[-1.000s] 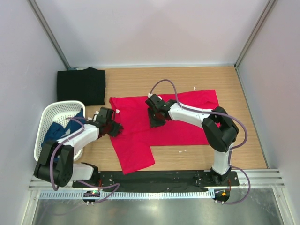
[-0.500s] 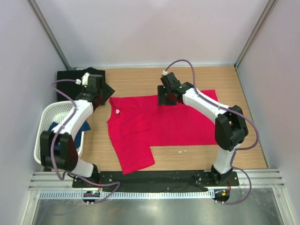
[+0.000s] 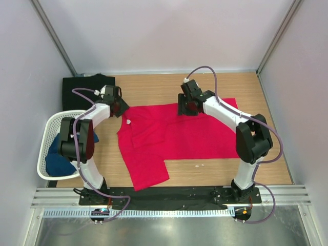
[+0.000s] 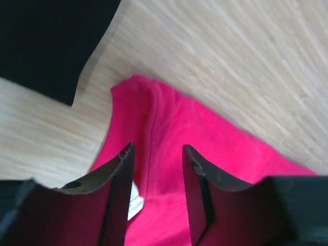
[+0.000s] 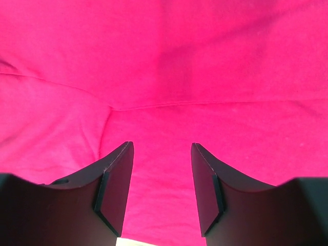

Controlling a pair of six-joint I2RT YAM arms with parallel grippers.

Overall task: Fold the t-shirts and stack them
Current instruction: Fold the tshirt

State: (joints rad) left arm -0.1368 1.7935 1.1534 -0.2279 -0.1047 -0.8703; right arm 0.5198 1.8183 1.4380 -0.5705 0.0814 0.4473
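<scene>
Wooden table [image 3: 154,87]: red t-shirt [image 3: 179,136] spread; left end effector [image 4: 157,147], right end effector [image 5: 161,144] released over it.

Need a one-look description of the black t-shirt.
Start at the far-left corner of the wooden table, beyond the white mesh basket. The black t-shirt lies as a compact rectangle. It is the only black cloth; the red t-shirt is spread out mid-table.

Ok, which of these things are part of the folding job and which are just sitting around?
Part of the job: red t-shirt, black t-shirt, dark blue t-shirt.
Just there: white mesh basket, holding the blue one.
</scene>
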